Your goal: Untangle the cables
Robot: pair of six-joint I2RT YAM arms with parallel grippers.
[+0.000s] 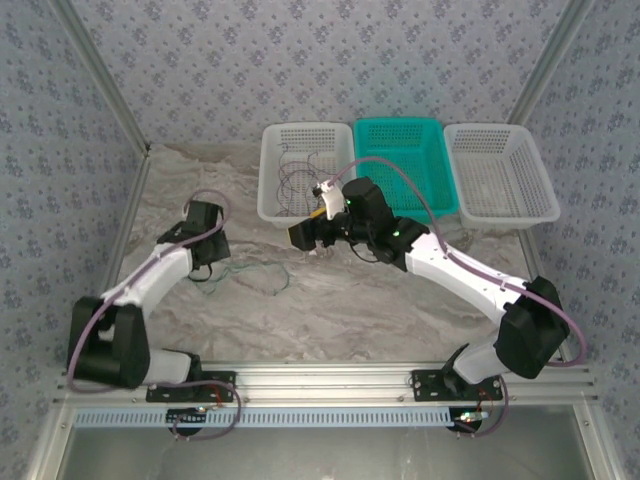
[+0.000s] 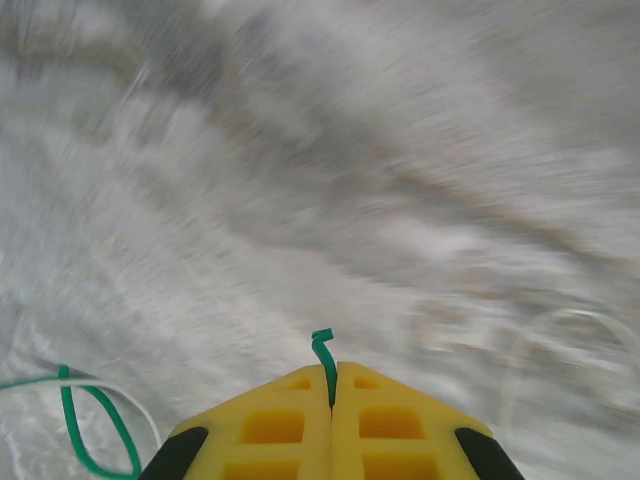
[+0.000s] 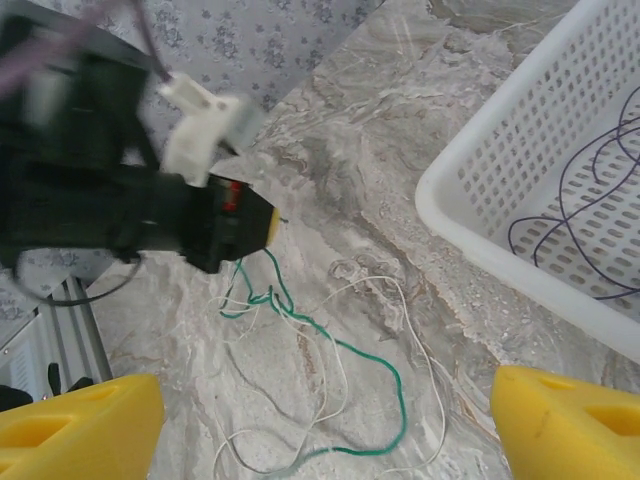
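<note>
1. The left gripper (image 2: 332, 372) has its yellow fingers pressed together. They pinch the green cable (image 2: 322, 352), and a short end of it stands up out of the seam between them.
2. In the left wrist view, more of the green cable makes a loop at lower left, with a thin white wire beside it. The marbled table (image 2: 330, 180) beyond is too blurred to show detail.
3. From the right wrist camera, the left gripper's yellow tip (image 3: 266, 226) sits low over the table. The green cable (image 3: 390, 375) drops from that tip, kinks, then runs out in a long curve across the table surface.
4. The white wires (image 3: 335, 375) lie in loose loops on the table, crossing the green cable in several places. The exact overlaps cannot be sorted out.
5. The right gripper (image 3: 325, 405) has its yellow fingers spread wide, one at each lower corner of its own view, with nothing between them. It hangs above the loose wires.
6. In the overhead view, the right gripper (image 1: 310, 226) is near the front wall of the left white basket (image 1: 268, 175). The left gripper (image 1: 208, 260) is well apart from it, toward the table's left side.
7. The dark cables (image 1: 298, 178) lie coiled inside that white basket, and they show as thin dark curves on its perforated floor (image 3: 590, 185).
8. A teal basket (image 1: 432, 165) stands just beside the white one. A second white basket (image 1: 525, 170) stands on the teal basket's other side.
9. A thin tangle (image 1: 248, 272) rests on the table just right of the left gripper.
</note>
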